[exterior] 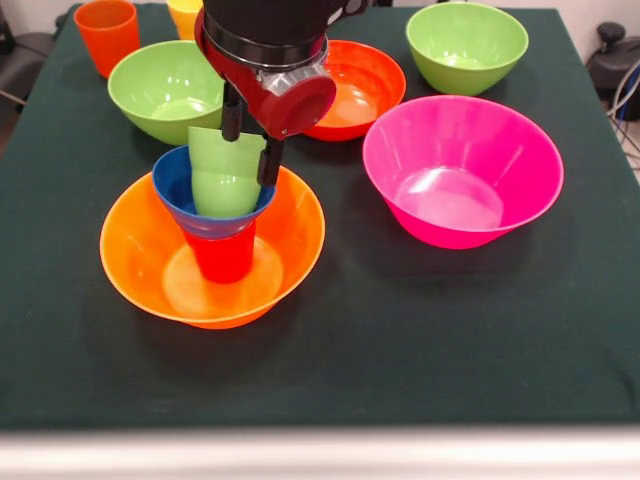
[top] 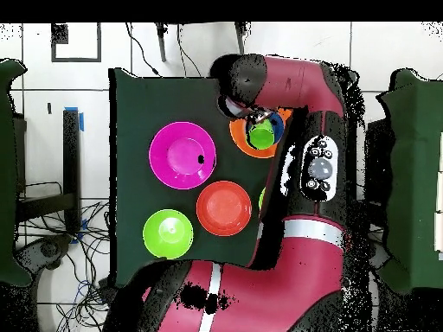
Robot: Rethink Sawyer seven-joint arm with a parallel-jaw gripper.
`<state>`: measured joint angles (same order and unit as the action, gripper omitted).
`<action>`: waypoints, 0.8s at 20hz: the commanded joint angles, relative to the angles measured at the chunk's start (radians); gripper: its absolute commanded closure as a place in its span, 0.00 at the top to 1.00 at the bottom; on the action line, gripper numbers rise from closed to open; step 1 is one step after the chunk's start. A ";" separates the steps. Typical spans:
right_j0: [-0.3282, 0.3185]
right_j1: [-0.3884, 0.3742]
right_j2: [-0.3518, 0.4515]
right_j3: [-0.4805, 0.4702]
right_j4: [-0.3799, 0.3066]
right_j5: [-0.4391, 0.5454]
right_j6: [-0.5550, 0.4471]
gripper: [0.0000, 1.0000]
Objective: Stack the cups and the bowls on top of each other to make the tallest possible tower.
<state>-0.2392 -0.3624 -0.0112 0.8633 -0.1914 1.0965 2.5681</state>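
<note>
A large orange bowl (exterior: 130, 265) stands at the front left, holding an upright red cup (exterior: 222, 258). On that cup rests the small blue bowl (exterior: 175, 185). A light green cup (exterior: 222, 180) sits tilted in the blue bowl. My gripper (exterior: 250, 140) is down on this cup and open around its right wall, one finger (exterior: 232, 118) inside and the other outside. From overhead the tower (top: 262, 134) shows as green inside blue inside orange, partly under the arm.
A large pink bowl (exterior: 462, 170) stands to the right. Behind are two light green bowls (exterior: 165, 90) (exterior: 467, 45) and a red-orange bowl (exterior: 365, 85). An orange cup (exterior: 107, 35) and a yellow cup (exterior: 185, 15) stand at the back left.
</note>
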 commanded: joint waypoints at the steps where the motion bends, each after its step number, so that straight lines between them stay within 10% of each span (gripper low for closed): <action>1: -0.008 0.051 0.040 0.130 0.001 -0.033 -0.013 1.00; 16: -0.001 -0.026 0.031 0.163 0.013 0.063 -0.061 1.00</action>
<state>-0.2391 -0.3588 -0.0155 0.9006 -0.1908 1.0946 2.5681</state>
